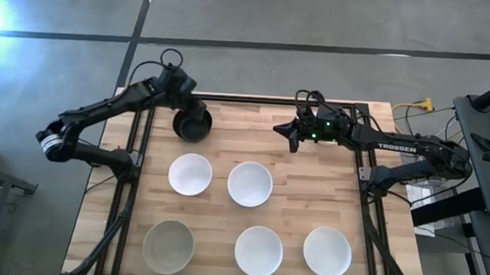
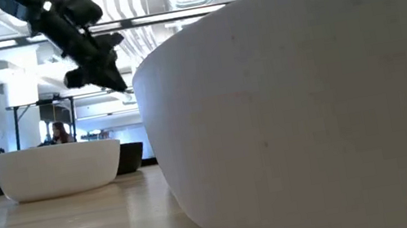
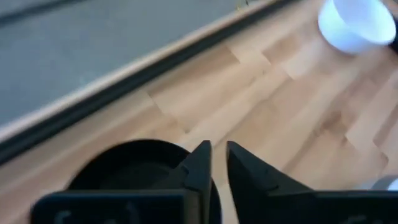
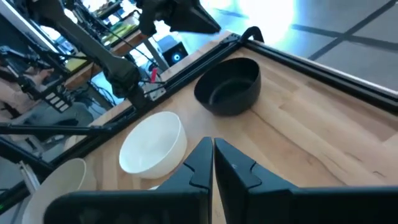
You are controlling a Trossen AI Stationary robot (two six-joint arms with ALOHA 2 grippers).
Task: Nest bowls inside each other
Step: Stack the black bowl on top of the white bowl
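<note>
The black bowl (image 1: pixel 192 126) stands on its base at the table's far left, also seen in the right wrist view (image 4: pixel 229 87). My left gripper (image 1: pixel 198 115) hangs shut just above it (image 3: pixel 217 146), clear of its rim (image 3: pixel 124 163). My right gripper (image 1: pixel 280 128) is shut too and hovers at the far middle (image 4: pixel 213 142), with a white bowl partly hidden beneath the arm. Two white bowls (image 1: pixel 190 173) (image 1: pixel 250 183) sit in the middle row. A grey bowl (image 1: pixel 168 245) and two more white bowls (image 1: pixel 259 249) (image 1: pixel 327 251) stand along the near edge.
All the bowls stand apart, none inside another. In the low view one near white bowl (image 2: pixel 308 96) fills most of the picture. Bare wood lies between the black bowl and my right gripper. A black frame rail (image 1: pixel 256 100) runs along the table's far edge.
</note>
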